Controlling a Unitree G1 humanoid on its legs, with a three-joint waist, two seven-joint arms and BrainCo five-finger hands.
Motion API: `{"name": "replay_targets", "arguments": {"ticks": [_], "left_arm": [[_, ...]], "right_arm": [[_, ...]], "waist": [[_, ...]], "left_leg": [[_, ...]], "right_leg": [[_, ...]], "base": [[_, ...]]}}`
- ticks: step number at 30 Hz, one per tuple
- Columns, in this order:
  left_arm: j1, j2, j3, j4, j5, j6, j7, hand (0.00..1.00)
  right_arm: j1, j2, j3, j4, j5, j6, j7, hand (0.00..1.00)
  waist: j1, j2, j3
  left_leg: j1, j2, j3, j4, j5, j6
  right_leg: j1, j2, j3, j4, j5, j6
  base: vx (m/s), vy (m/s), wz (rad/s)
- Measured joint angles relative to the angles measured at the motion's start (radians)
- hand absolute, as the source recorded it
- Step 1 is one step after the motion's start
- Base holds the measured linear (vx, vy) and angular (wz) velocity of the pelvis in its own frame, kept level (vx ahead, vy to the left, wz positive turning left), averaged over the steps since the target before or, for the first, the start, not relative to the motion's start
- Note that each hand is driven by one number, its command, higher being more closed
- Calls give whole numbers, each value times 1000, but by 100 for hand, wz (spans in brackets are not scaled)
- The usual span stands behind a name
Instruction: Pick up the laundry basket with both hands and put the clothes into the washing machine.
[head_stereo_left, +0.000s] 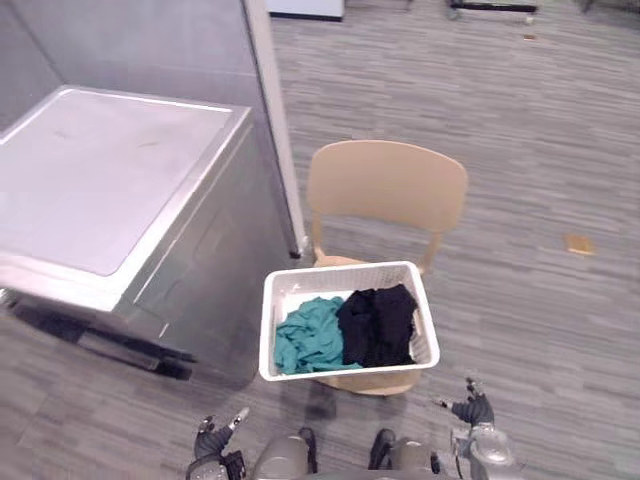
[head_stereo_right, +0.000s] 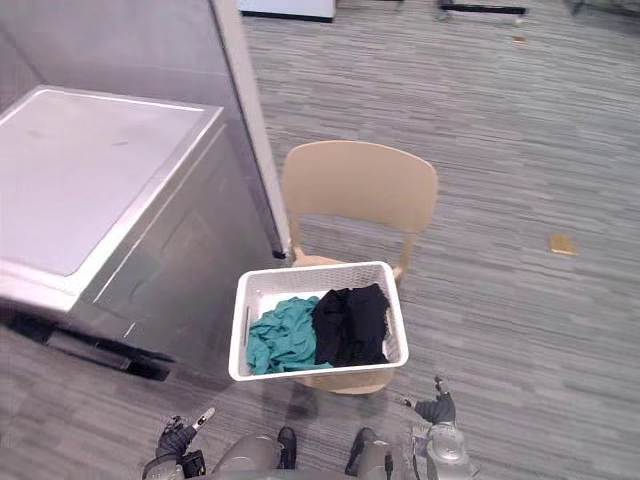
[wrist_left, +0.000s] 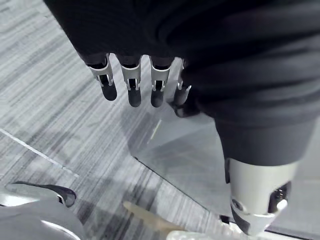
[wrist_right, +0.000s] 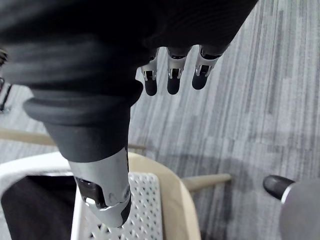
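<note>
The grey carpet floor (head_stereo_left: 530, 320) lies open off the right edge of the beige wooden chair (head_stereo_left: 385, 185); a silver metal washing machine (head_stereo_left: 100, 170) crowds its left edge.

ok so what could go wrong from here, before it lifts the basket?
1. The laundry basket sits on a chair and is wider than its seat; if the left hand and right hand, both open and low, lift unevenly, it may tip and spill the teal garment and black garment.
2. The washing machine shows no opening from here; once both hands are on the basket, none will be free to open it.
</note>
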Motion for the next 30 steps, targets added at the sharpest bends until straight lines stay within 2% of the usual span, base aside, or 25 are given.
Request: {"name": "replay_targets", "arguments": {"ticks": [1, 2, 3, 4, 5, 6, 8, 9, 10, 11, 12, 13, 14, 15, 16, 17, 18, 19, 21, 23, 24, 25, 27, 28, 30], "left_arm": [[-13, 0, 0, 5, 4, 0, 0, 0], [-26, 1, 1, 14, 5, 0, 1, 0], [-30, 1, 1, 18, 5, 1, 1, 0], [-43, 2, 0, 44, 6, 0, 1, 0], [-60, 5, 0, 78, 7, 0, 0, 0], [-71, 9, 0, 93, 7, 1, 1, 0], [-89, 15, -1, 128, 18, 1, 1, 0], [-90, 15, -4, 128, 27, 1, 2, 0], [-93, 13, -7, 130, 34, 1, 2, 0], [-96, 16, -13, 138, 38, 0, 3, 0], [-121, 46, -29, 150, 44, 0, 2, 0], [-134, 92, -55, 153, 45, -1, 2, 0], [-137, 110, -61, 153, 49, -1, 2, 0], [-141, 134, -63, 154, 56, -2, 3, 0], [-135, 149, -62, 161, 65, -4, 3, 0], [-125, 164, -61, 167, 64, -5, 4, 0], [-118, 172, -61, 168, 64, -4, 5, 0], [-112, 173, -61, 167, 64, -4, 6, 0], [-104, 168, -63, 168, 64, 0, 6, 0], [-88, 150, -63, 168, 64, 1, 5, 0], [-88, 143, -64, 168, 64, 1, 5, 0], [-91, 128, -72, 167, 64, 1, 4, 0], [-93, 93, -84, 149, 64, 1, 3, 0], [-95, 68, -91, 131, 64, 1, 4, 0], [-96, 31, -91, 72, 62, -3, 4, 0]], "right_arm": [[-9, -1, -9, 16, 13, -1, -1, 0], [-35, -10, -24, 53, 24, 0, -2, 0], [-49, -17, -27, 70, 25, 1, -2, 0], [-68, -28, -45, 102, 25, 0, -2, 0], [-77, -35, -73, 141, 24, 0, -3, 0], [-83, -43, -85, 161, 23, 2, -2, 0], [-91, -74, -100, 214, 20, 11, -3, 0], [-98, -83, -101, 224, 19, 15, -2, 0], [-103, -109, -103, 245, 19, 20, -1, 0], [-115, -120, -106, 262, 19, 22, -2, 0], [-135, -91, -107, 305, 20, 24, 0, 0], [-137, -44, -107, 316, 20, 33, 2, 0], [-136, -26, -107, 319, 20, 36, 2, 0], [-135, -4, -107, 325, 22, 39, 2, 0], [-140, 5, -106, 326, 22, 39, 1, 0], [-152, 13, -99, 323, 22, 39, 0, 0], [-154, 18, -81, 316, 22, 38, -1, 0], [-157, 20, -59, 304, 23, 38, -1, 0], [-172, 20, -4, 294, 24, 39, 0, 0], [-167, 22, 75, 276, 31, 38, 1, 0], [-166, 23, 96, 266, 35, 37, 1, 0], [-176, 22, 132, 242, 40, 36, 2, 0], [-190, 30, 179, 177, 51, 35, 3, 0], [-189, 30, 198, 135, 60, 27, 2, 0], [-198, 33, 234, 122, 69, 25, 1, 0]], "waist": [[-1, -6, -1], [-1, 0, -5], [-2, -7, -1], [-6, -7, -1], [-6, -9, -6], [-7, -9, -7], [-11, -11, -14], [-15, -7, -19], [-37, 26, -39], [-43, 34, -45], [-61, 0, -38], [-59, -24, -40], [-60, -32, -42], [-54, -55, -44], [-47, -44, -36], [-40, -49, -38], [-32, -45, -36], [-33, -44, -35], [-38, -39, -23], [-39, -35, -9], [-40, -33, -7], [-54, -43, -2], [-45, -16, 15], [-59, -1, 29], [-53, 1, 44]], "left_leg": [[-25, 23, 76, 16, -6, -3], [-54, 69, 183, 43, -8, 1], [-61, 95, 225, 64, -8, 6], [-68, 142, 259, 112, -9, 10], [-62, 197, 269, 153, -9, 11], [-54, 229, 274, 164, -9, 11], [13, 335, 309, 109, -1, 4], [31, 347, 312, 79, 18, 15], [63, 375, 304, -1, 122, 28], [69, 343, 288, -31, 96, -74], [65, 289, 279, -72, 82, -136], [35, 247, 257, -63, 82, -120], [23, 235, 244, -45, 75, -109], [14, 224, 235, 9, 46, -95], [9, 226, 234, 59, 12, -87], [-2, 236, 240, 119, -27, -78], [-18, 237, 246, 145, -38, -71], [-28, 237, 248, 147, -43, -62], [-26, 238, 241, 104, -36, -60], [35, 238, 233, 13, 5, -62], [43, 235, 223, -11, 20, -68], [41, 217, 175, -51, 35, -75], [35, 181, 84, -106, 71, -44], [27, 171, 52, -113, 91, -17], [1, 145, 26, -114, 134, -11]], "right_leg": [[-12, -25, -45, 11, -1, -4], [-26, -53, -81, 31, -1, -5], [-32, -68, -91, 43, -1, -5], [-29, -105, -130, 58, 2, 0], [-22, -138, -156, 59, 13, 18], [-15, -156, -170, 59, 20, 30], [-11, -232, -191, 62, 63, 89], [-14, -249, -195, 63, 75, 107], [-19, -268, -213, 65, 96, 140], [-21, -288, -216, 58, 115, 155], [-10, -316, -204, 5, 161, 172], [1, -307, -188, -58, 197, 160], [19, -300, -186, -84, 209, 159], [54, -296, -180, -123, 238, 123], [67, -296, -167, -134, 255, 101], [64, -295, -141, -131, 269, 81], [50, -293, -108, -129, 280, 65], [31, -280, -66, -125, 273, 29], [-11, -214, 47, -50, 151, 23], [-34, -97, 185, 45, -11, 61], [-32, -69, 227, 40, -35, 71], [-26, -42, 272, 23, -51, 109], [-47, 1, 334, 32, -91, 108], [-48, 20, 361, 36, -100, 100], [-44, -13, 316, 68, -107, 102]], "base": [[-88, 17, 112], [-80, 26, 105], [-70, 66, 96], [-89, 141, 93], [-98, 185, 94], [-112, 287, 88], [-111, 469, 72], [-82, 520, 67], [-31, 322, 61], [-57, 588, 84], [-77, 608, 77], [-54, 558, 74], [-28, 387, 56], [12, 198, 28], [-17, 260, 1], [-46, 244, -28], [-56, 210, -27], [-87, 122, -10], [-73, 10, -3], [-71, -142, -4], [-67, -177, 31], [-101, -137, 23], [-88, -111, 18], [24, -113, 64], [62, -100, 93]]}}
